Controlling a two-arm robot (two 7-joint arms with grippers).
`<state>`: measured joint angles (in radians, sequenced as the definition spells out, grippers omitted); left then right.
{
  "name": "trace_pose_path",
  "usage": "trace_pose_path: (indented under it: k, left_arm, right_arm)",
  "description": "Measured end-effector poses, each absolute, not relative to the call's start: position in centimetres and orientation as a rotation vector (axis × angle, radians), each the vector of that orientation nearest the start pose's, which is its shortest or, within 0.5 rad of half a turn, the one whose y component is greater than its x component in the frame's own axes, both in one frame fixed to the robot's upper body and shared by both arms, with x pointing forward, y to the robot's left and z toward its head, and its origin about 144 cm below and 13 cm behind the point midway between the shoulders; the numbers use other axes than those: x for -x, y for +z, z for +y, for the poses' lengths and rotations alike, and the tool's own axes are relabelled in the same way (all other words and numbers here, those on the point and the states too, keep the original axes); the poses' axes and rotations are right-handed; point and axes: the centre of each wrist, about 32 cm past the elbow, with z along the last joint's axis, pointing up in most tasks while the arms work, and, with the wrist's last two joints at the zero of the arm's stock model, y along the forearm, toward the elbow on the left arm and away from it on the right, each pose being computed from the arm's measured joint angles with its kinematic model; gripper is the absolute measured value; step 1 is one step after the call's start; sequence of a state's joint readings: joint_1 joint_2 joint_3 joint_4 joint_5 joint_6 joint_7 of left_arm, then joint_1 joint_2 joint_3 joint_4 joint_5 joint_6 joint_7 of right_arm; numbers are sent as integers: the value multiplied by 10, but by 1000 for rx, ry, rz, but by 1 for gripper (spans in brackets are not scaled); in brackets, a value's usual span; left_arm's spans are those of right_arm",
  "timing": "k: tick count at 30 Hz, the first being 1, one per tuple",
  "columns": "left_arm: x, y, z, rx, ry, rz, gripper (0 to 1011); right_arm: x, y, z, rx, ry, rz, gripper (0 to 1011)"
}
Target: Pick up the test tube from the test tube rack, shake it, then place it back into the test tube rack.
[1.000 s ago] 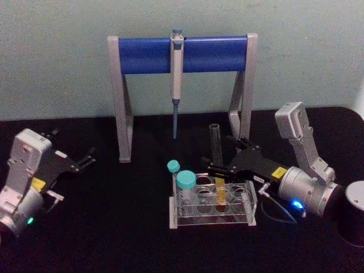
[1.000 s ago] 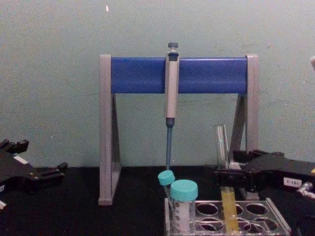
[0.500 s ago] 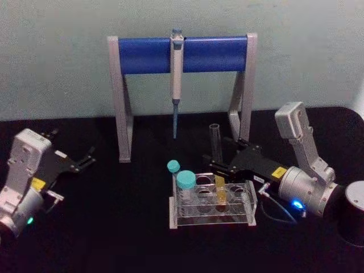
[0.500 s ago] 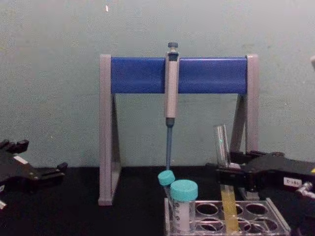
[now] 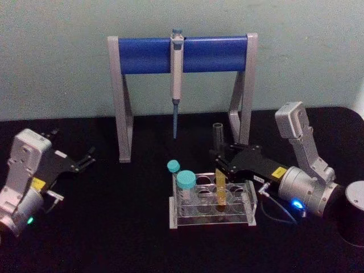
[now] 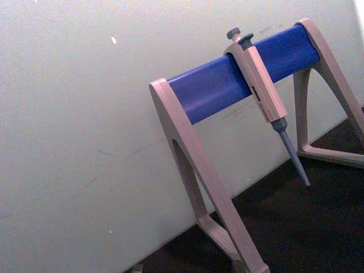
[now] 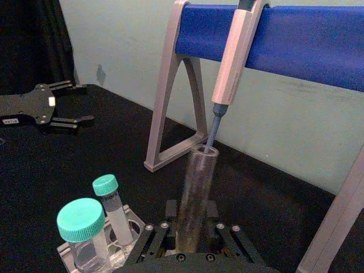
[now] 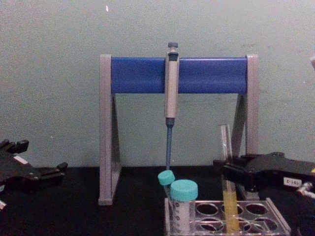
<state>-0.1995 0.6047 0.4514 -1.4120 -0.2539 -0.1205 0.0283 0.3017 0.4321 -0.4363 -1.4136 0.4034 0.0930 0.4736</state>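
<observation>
One test tube (image 5: 220, 192), yellow liquid low, stands in a hole of the test tube rack (image 5: 210, 219). The right hand (image 5: 219, 162), reaching in from 3 o'clock, is clamped on the bare glass above the liquid, likely to lift it out and shake it. The left hand (image 5: 82, 161) is parked at 9 o'clock, fingers apart.

No writing can be read for certain. The right gripper (image 8: 227, 173) bears a white label (image 8: 292, 182) with dark characters too small to make out, and a yellow sticker (image 5: 280, 170) whose marks are unreadable. The left gripper (image 5: 90, 157) carries a yellow tag (image 5: 37, 183) and a white tag (image 8: 19, 160), both illegible. The small capped tube (image 7: 116, 206) shows faint print, also unreadable.
</observation>
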Motion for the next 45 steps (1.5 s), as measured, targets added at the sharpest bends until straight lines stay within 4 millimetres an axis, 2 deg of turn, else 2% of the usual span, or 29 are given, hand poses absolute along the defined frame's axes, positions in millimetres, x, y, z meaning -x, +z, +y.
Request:
trace_pose_path:
  k: [2,5,27,45]
  left_arm:
    - [-489,1140,310,-304,1248,-285,1001]
    - [-489,1140,310,-304,1248,-285,1001]
    - [-489,1140,310,-304,1248,-285,1001]
    - [-489,1140,310,-304,1248,-285,1001]
  right_arm:
    - [-522,1170,-249,169,-779,30,277]
    - [-522,1170,-249,168,-779,30,234]
    - [-520,1171,-251,151,-764,9,233]
    - [-510,1187,-262,9,-777,-38,233]
